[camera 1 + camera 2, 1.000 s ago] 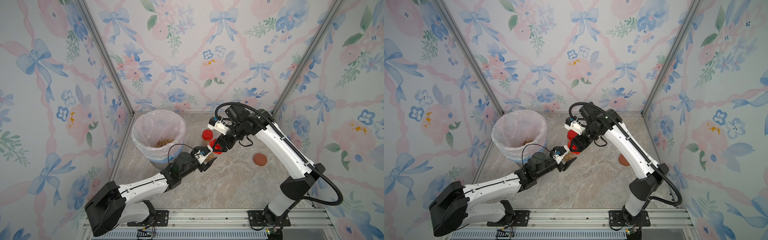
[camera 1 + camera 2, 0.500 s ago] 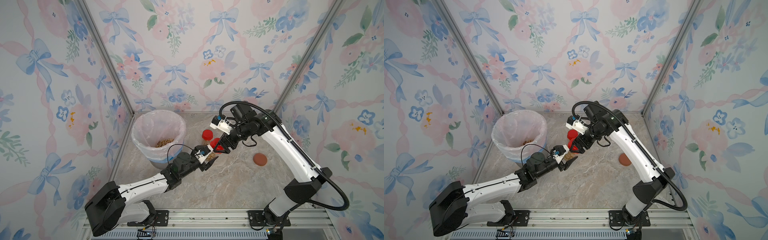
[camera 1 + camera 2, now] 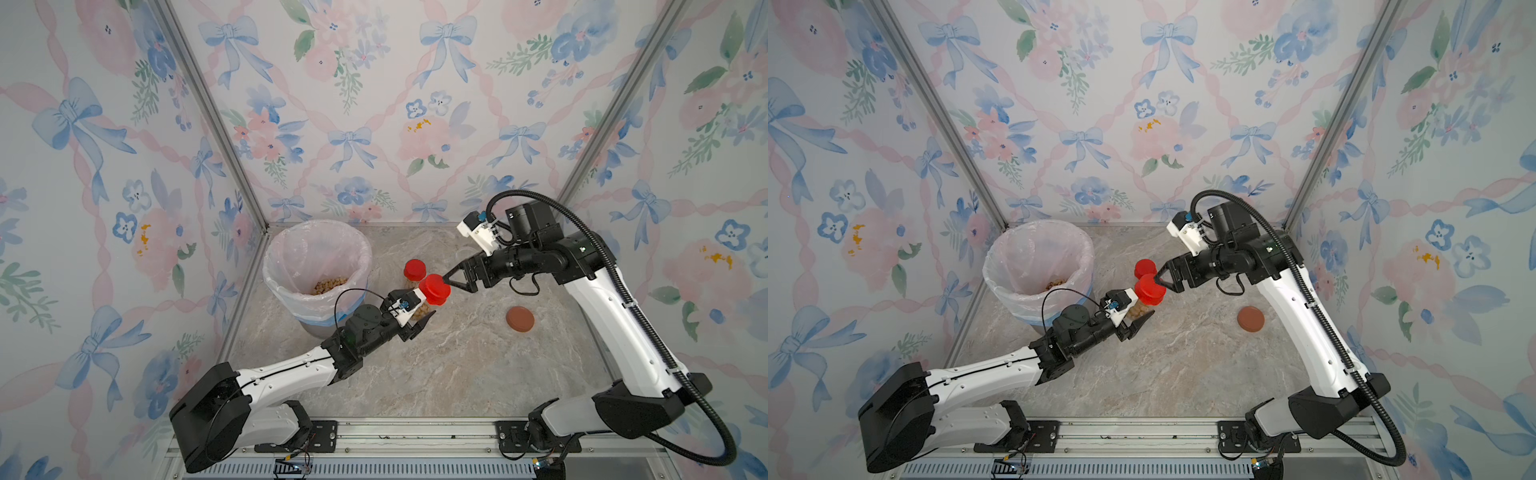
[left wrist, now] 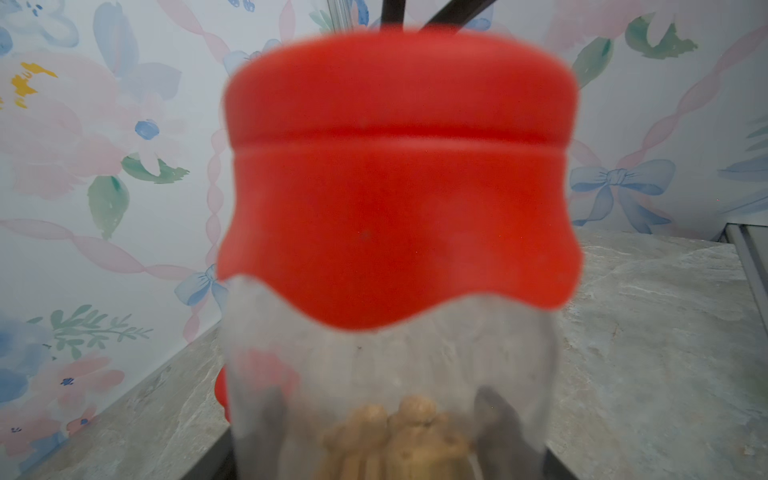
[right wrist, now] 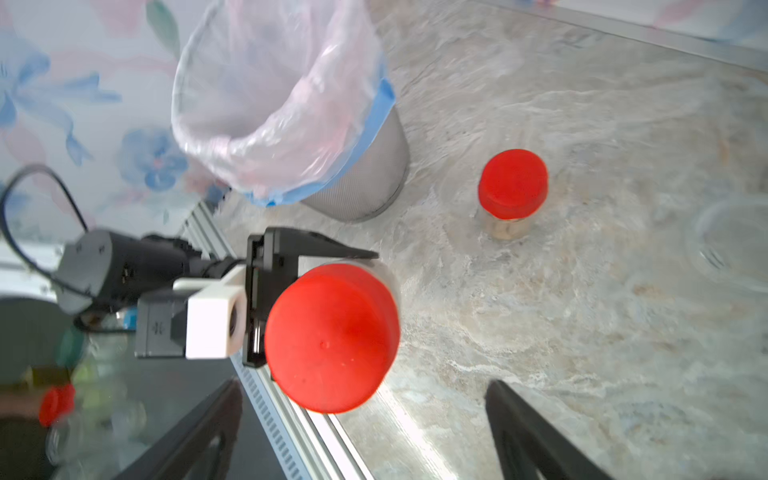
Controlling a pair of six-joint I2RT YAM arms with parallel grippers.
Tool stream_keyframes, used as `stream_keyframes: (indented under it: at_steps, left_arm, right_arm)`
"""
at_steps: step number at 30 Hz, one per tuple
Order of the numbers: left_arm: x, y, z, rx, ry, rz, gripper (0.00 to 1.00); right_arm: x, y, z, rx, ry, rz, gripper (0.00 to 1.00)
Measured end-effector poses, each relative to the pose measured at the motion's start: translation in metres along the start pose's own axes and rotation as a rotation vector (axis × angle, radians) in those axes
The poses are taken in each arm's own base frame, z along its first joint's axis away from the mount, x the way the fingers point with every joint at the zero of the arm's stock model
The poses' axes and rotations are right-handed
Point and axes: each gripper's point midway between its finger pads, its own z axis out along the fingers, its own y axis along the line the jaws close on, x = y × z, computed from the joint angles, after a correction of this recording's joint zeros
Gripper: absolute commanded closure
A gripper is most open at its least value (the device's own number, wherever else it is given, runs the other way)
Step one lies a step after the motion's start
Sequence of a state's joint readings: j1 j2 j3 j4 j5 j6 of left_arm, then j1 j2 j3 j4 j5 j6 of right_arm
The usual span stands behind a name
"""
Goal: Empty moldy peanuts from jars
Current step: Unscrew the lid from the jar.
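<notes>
My left gripper (image 3: pixel 419 321) (image 3: pixel 1138 319) is shut on a slim clear jar (image 4: pixel 390 374) and holds it upright above the table. Its red lid (image 3: pixel 434 289) (image 3: pixel 1149 289) (image 4: pixel 399 178) (image 5: pixel 332 336) sits on top, and moldy peanuts (image 4: pixel 399 440) lie in its bottom. My right gripper (image 3: pixel 451 280) (image 3: pixel 1160 279) (image 5: pixel 365 432) is open just right of that lid, with both fingers clear of it. A second red-lidded jar (image 3: pixel 414 270) (image 3: pixel 1145 268) (image 5: pixel 513 185) with peanuts stands on the table just behind.
A grey bin with a pinkish liner (image 3: pixel 270 270) (image 3: pixel 992 282) (image 5: pixel 282 104) stands at the back left, with peanuts (image 3: pixel 330 286) (image 3: pixel 1054 284) inside. A brown lid (image 3: pixel 520 319) (image 3: pixel 1251 319) lies on the marble to the right. A wide clear lidless jar (image 5: pixel 731 245) stands near the back.
My right gripper, which was closed around the red lid, has opened and drawn back to the right. The left gripper and its jar have stayed put.
</notes>
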State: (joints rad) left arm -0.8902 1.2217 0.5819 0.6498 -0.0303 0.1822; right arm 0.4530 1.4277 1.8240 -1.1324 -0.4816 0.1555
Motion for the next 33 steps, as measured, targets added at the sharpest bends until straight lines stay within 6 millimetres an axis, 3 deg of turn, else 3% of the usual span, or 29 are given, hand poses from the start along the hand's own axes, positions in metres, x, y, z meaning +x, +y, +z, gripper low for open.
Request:
stream_keyframes:
  at_steps: [3, 10, 15, 25, 33]
  left_arm:
    - [-0.001, 0.005, 0.0, -0.026, 0.003, 0.021, 0.87]
    - [0.001, 0.011, 0.0, -0.062, 0.014, 0.061, 0.88]
    - [0.003, 0.011, 0.001, -0.067, 0.021, 0.078, 0.88]
    - [0.004, 0.005, 0.006, -0.055, 0.028, 0.089, 0.89]
    - [0.007, 0.004, 0.007, -0.052, 0.037, 0.091, 0.89]
  right_arm:
    - [0.005, 0.0, -0.002, 0.02, -0.025, 0.179, 0.17]
    - [0.021, 0.016, 0.003, 0.044, 0.013, 0.402, 0.19]
    - [0.019, 0.023, 0.006, 0.071, 0.03, 0.425, 0.19]
    - [0.026, 0.018, 0.038, 0.127, 0.126, 0.434, 0.16]
    - [0.027, 0.023, 0.046, 0.139, 0.147, 0.408, 0.18]
